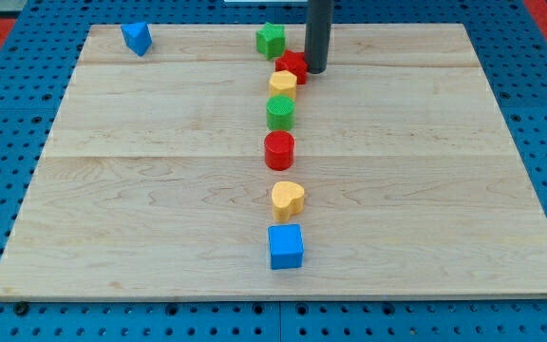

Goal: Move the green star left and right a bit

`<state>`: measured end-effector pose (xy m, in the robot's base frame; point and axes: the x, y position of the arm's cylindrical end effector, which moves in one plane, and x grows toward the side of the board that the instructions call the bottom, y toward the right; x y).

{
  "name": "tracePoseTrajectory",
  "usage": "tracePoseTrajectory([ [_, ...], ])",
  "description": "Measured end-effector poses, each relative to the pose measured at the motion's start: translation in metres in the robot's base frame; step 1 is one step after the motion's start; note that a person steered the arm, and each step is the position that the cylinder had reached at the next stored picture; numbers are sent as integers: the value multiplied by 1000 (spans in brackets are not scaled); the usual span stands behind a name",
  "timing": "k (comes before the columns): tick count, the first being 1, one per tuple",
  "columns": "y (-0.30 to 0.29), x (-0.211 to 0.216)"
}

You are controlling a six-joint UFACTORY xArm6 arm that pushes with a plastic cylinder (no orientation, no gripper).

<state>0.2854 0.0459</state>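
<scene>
The green star [271, 40] lies near the board's top edge, just left of centre. My tip [315, 71] rests on the board below and to the right of the star, apart from it. The tip stands right against the right side of a red block [292, 66], which sits between the tip and the star's lower right. The star's lower edge is close to this red block.
Below the red block a column runs down the middle: a yellow block [283, 84], a green round block [280, 112], a red cylinder [279, 150], a yellow heart [288, 199] and a blue cube [285, 246]. A blue block [137, 37] sits at the top left. The wooden board [444, 190] lies on a blue pegboard.
</scene>
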Motion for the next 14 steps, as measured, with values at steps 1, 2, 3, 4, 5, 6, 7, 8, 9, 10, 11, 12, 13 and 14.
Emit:
tracePoseTrajectory([
  [1,-6,0],
  [2,-8,-8],
  [3,-12,-19],
  [4,12,-26],
  [5,62,-50],
  [6,86,-90],
  [7,66,-92],
  [8,24,-94],
  [9,-23,-92],
  [10,-78,-93],
  [11,-112,-92],
  [12,-135,-93],
  [13,-161,-93],
  [14,-194,-94],
])
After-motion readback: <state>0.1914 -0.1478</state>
